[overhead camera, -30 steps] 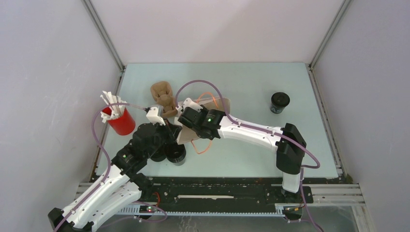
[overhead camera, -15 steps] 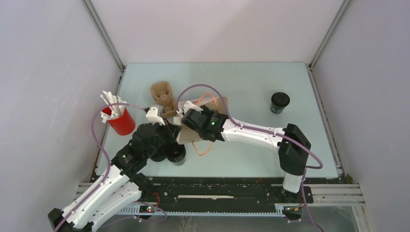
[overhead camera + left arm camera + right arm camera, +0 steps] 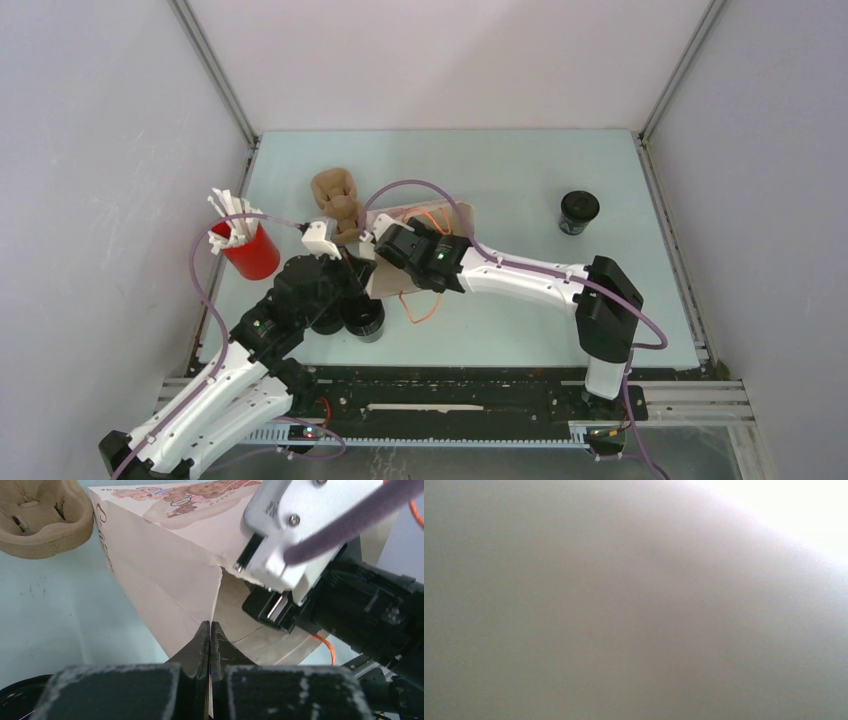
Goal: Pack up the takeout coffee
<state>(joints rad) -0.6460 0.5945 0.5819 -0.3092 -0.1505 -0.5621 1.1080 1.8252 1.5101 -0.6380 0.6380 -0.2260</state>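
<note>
Black takeout coffee [image 3: 365, 318] stands near the left jaws, unpacked. Left jaws are clenched on the rim of the paper bag [image 3: 165, 580]. Right jaws, inside the bag, cannot be judged. Risk: the thin rim tears or slips and the mouth collapses.

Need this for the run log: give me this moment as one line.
left gripper: shut on paper bag edge | right gripper: at bag mouth, jaws hidden | black cup: far right, unpacked
</note>
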